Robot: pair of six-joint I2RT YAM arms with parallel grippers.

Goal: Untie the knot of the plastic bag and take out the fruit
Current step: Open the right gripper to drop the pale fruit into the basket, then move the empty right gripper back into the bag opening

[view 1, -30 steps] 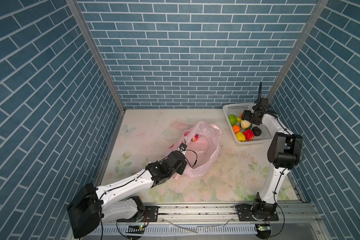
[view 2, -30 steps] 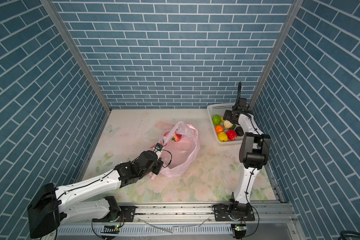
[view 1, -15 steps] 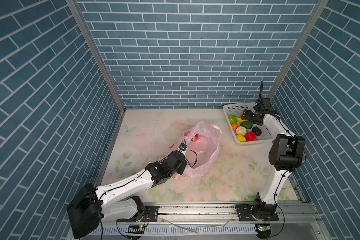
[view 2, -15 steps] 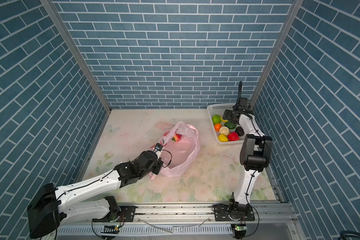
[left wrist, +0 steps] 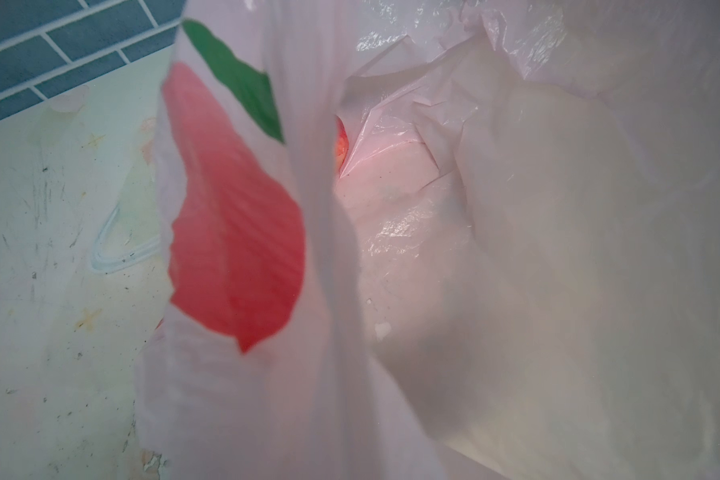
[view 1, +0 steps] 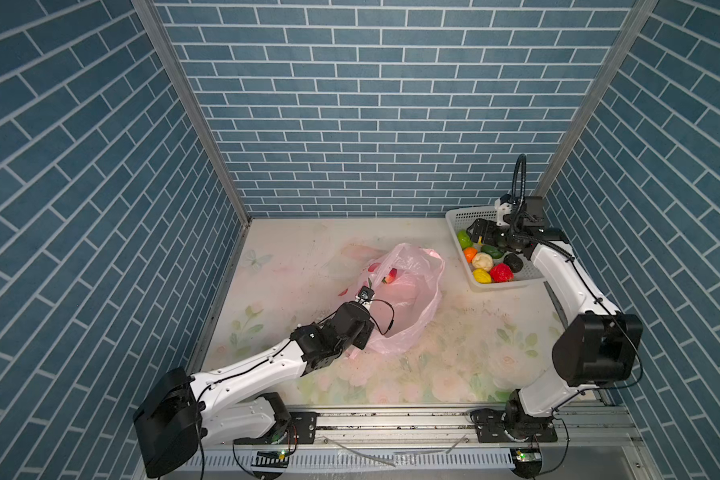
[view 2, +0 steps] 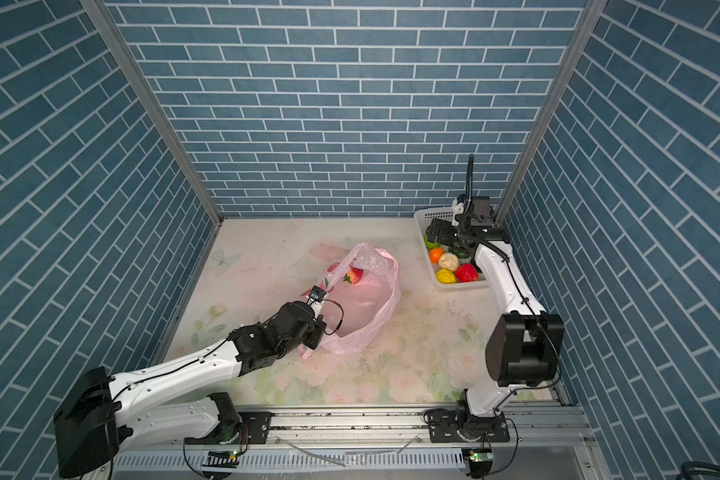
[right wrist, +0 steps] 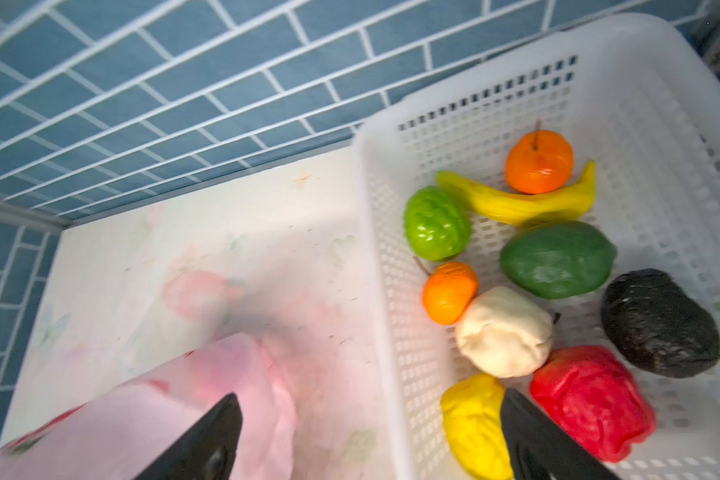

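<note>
Observed: the right gripper [right wrist: 368, 398] stands above the white basket [view 1: 458, 217] at the far right, jaws spread wide with nothing between them. A second ago the basket already held the dark green fruit [view 1: 492, 250]. It still lies there beside the banana [right wrist: 516, 205]. The plastic bag [view 1: 408, 324] sits mid-table with its mouth gaping and its handle straps apart. No knot is to be seen, so the untying looks finished. The left gripper [view 1: 361, 341] has not shifted. It is closed tight at the bag's near-left rim, apparently pinching the film to hold the mouth up, though the pads themselves are hidden. One strawberry [view 1: 390, 275] shows inside the bag towards its far-left edge; whether more fruit lies under the film I cannot tell. Finding: the emptying is nearly done, and the strawberry is the likely next pick for the free right arm.
</note>
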